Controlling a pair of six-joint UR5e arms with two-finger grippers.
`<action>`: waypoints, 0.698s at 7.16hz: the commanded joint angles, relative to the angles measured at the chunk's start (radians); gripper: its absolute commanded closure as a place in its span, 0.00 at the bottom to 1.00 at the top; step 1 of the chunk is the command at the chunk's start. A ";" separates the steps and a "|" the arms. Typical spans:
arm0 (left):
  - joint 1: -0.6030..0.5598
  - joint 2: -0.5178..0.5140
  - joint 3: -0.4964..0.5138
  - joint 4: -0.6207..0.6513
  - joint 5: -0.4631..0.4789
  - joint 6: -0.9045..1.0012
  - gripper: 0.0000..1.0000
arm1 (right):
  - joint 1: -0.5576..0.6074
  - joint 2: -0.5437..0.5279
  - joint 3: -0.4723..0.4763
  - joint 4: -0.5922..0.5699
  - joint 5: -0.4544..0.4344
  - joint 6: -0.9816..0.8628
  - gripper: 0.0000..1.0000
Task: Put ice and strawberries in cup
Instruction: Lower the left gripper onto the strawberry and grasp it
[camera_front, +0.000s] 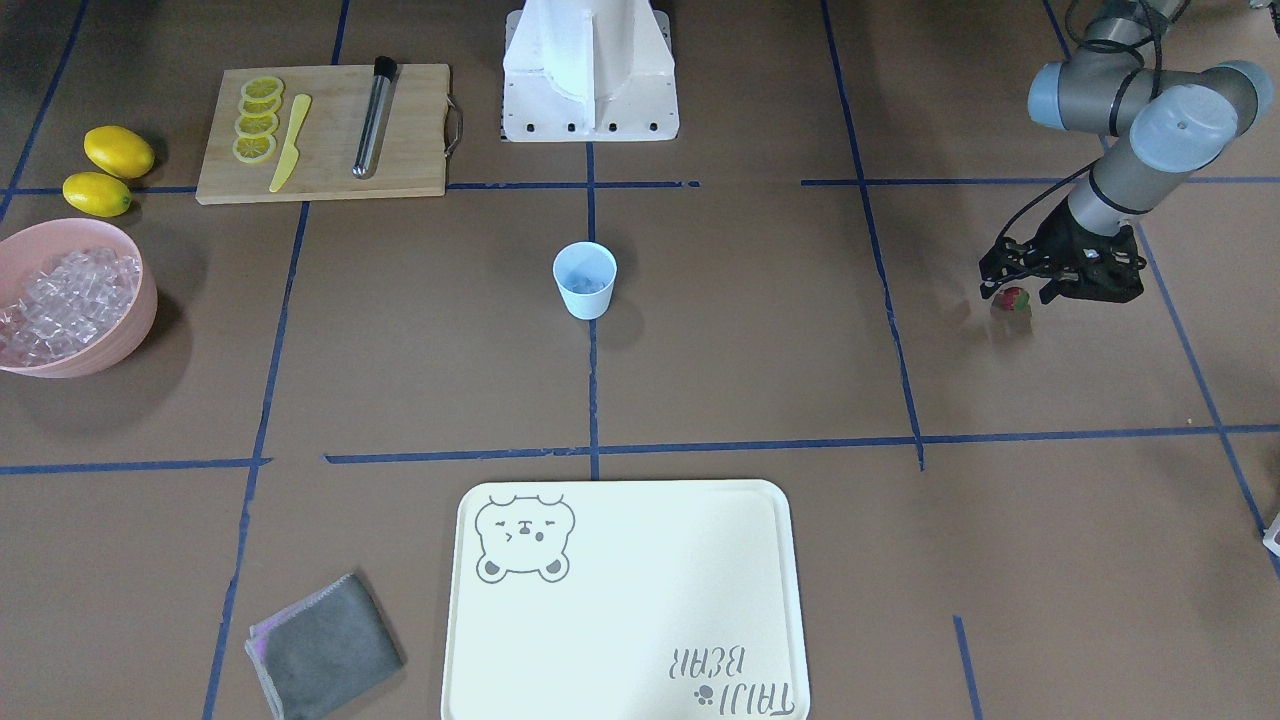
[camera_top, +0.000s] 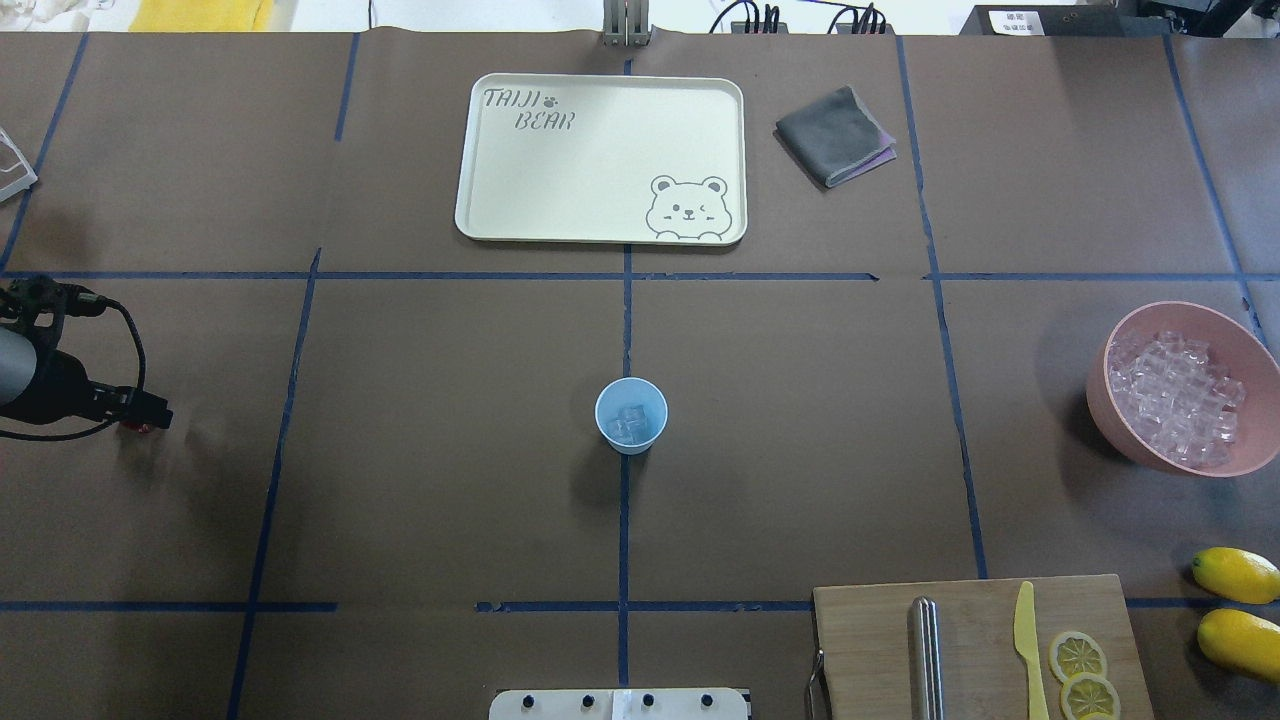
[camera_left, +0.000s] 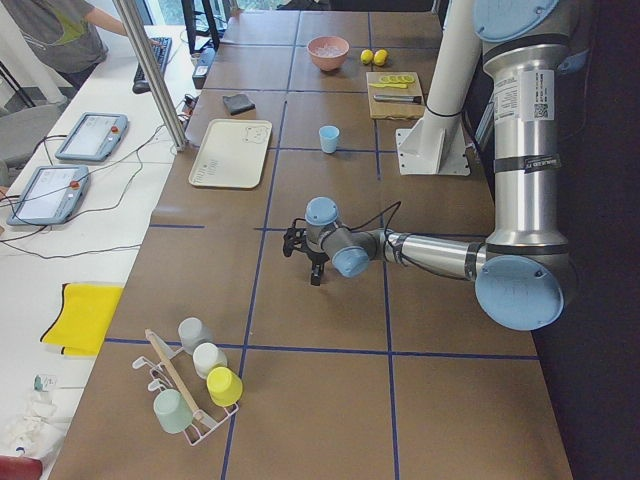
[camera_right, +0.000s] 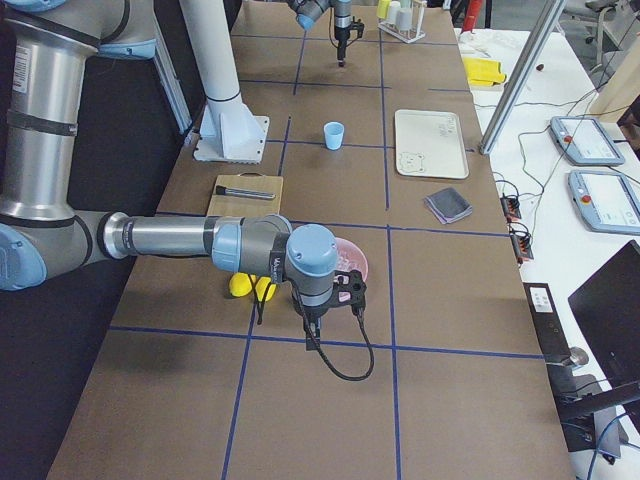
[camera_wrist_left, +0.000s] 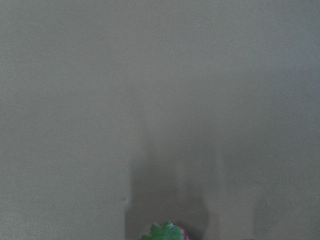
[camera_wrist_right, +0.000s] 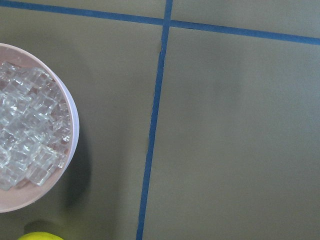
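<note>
1. Strawberry (camera_front: 1011, 301) first: one red berry with a green cap, lying on the desk (camera_front: 750, 360) far out on the robot's left side, well apart from the cup (camera_front: 585, 283).
2. Left hand (camera_front: 1020, 286) is right down on it, pointing straight at the desk, the berry just beneath its tips. The wrist camera catches only the green cap at its bottom edge. Gripping it or merely around it? Merely around it.
3. That cup stands upright at the middle of the desk, on the blue centre line, with a few cubes of ice (camera_top: 630, 422) already at its bottom.
4. Pink bowl (camera_front: 125, 340) over on the robot's right side is heaped with more cubes, and two lemons (camera_front: 118, 151) lie near it.
5. Right hand (camera_right: 311, 338) hangs above the desk close to that bowl. Its wrist camera looks down on the bowl's rim and a bit of lemon. The hand is open.
</note>
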 joint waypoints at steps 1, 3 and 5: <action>0.000 0.007 -0.001 0.001 0.000 -0.001 0.71 | 0.000 0.000 0.000 0.000 0.001 0.000 0.01; -0.001 0.010 -0.009 0.001 -0.002 0.004 0.96 | 0.000 0.000 0.000 0.000 0.001 0.002 0.01; -0.010 0.011 -0.047 0.013 -0.012 0.012 0.99 | 0.000 0.000 0.002 0.000 0.001 0.002 0.01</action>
